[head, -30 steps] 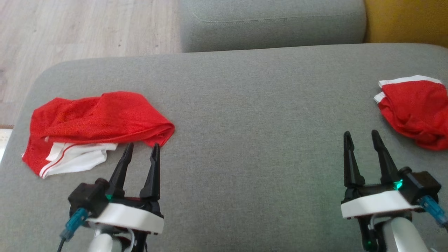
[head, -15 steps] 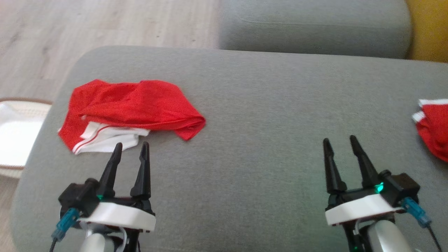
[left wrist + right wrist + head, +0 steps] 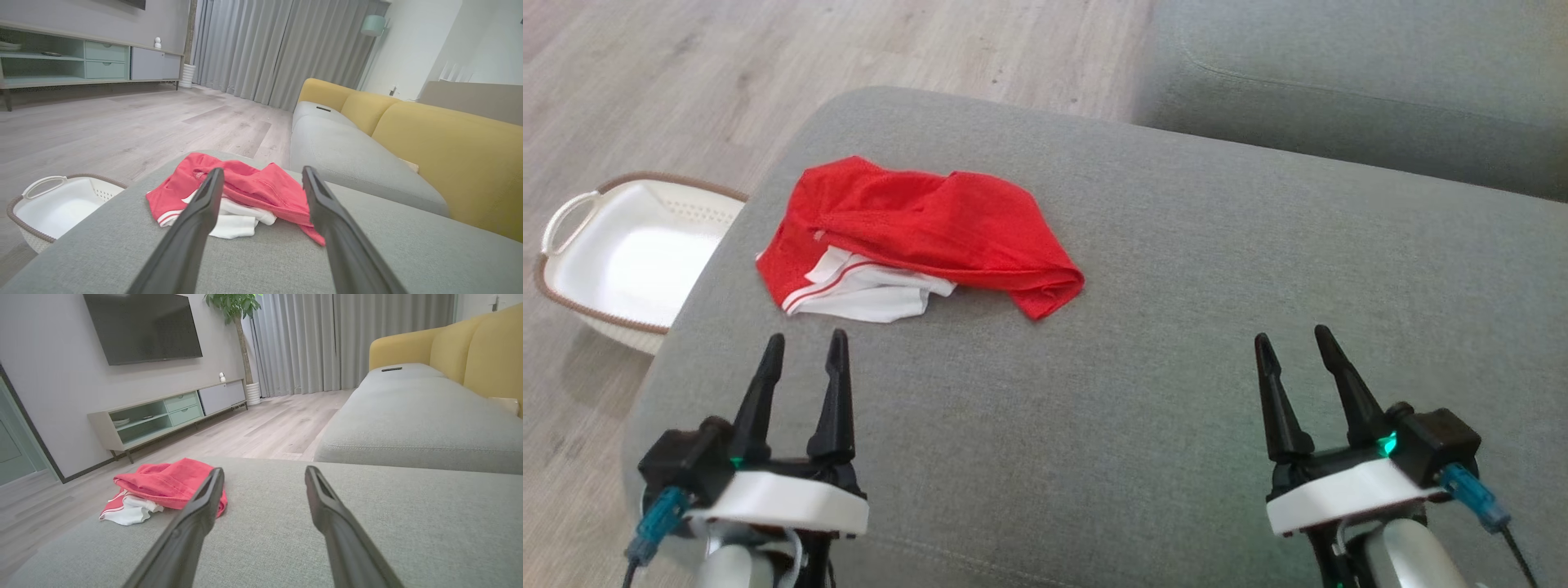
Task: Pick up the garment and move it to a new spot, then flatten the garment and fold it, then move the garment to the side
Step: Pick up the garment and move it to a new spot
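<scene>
While the left end effector [image 3: 806, 336] and right end effector [image 3: 1290, 333] gaped empty, I favoured pinching the garment [image 3: 931, 224] at its near hem.

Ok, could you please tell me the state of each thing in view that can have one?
Garment: crumpled in a heap on the grey cushion, not held.
Left gripper: open, holding nothing, just short of the garment.
Right gripper: open, holding nothing, above bare cushion.
Basket: upright on the floor beside the cushion.
Television: screen dark.
Curtains: drawn shut.
Drawers: shut.
</scene>
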